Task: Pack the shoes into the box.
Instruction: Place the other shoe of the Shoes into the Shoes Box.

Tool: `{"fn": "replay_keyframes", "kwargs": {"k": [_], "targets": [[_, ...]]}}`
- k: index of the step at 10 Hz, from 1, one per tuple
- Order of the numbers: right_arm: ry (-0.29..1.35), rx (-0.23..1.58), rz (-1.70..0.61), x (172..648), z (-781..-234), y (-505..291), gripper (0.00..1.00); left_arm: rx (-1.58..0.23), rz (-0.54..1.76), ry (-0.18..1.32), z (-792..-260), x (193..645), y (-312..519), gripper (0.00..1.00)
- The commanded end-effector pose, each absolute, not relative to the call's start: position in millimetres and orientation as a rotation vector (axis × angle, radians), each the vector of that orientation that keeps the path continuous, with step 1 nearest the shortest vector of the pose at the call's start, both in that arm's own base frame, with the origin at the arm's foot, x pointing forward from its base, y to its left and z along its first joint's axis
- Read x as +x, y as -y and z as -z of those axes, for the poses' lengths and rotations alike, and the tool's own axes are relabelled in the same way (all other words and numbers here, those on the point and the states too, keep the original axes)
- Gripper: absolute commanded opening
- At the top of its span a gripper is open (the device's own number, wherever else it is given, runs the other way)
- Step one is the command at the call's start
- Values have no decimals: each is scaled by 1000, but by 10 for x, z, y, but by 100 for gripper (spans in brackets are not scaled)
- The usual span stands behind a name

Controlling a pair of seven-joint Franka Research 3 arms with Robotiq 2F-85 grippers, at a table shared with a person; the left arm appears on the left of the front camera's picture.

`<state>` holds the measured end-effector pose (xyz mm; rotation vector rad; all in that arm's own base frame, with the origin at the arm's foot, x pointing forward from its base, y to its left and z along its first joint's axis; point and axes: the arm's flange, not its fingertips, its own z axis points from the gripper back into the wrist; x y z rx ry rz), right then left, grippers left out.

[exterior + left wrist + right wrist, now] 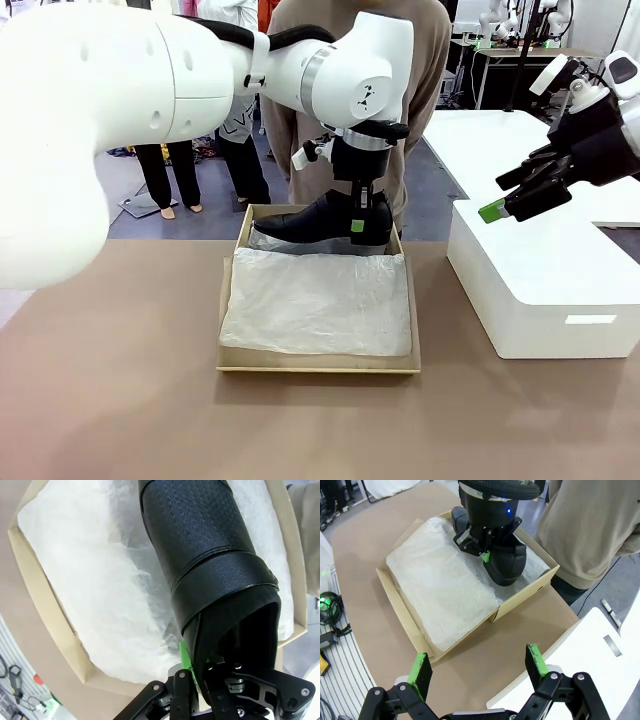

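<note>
Item 1: glossy black leather dress shoe (300,220), pointed toe. Hangs over the far end of the box, toe toward the robot's left, heel near the far right corner. Contact with the lining cannot be told.
Item 2: tan rectangular cardboard shoebox (320,369), mid brown table (120,420), lined with crumpled white tissue paper (315,305).
Item 3: left gripper (365,222), clamped on the shoe's heel rim.
Item 4: right gripper (508,197), jaws spread wide, nothing in them, above the glossy white block (545,300) at the table's right edge.
Item 5: person in beige top (432,70), at the far edge.
</note>
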<state>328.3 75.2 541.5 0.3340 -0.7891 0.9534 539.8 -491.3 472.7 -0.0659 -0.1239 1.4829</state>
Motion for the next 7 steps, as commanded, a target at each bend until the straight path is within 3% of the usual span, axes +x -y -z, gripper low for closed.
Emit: {"fn": "replay_keyframes", "kwargs": {"k": [1,7], "targets": [[797,349,-955,3290,-5415,-753,100,-65,-1508,98,-4779,5456,4936,0],[797,349,-955,3290,-5415,-753,100,-62,-1470,91,-4636,5518,4950,0]]}}
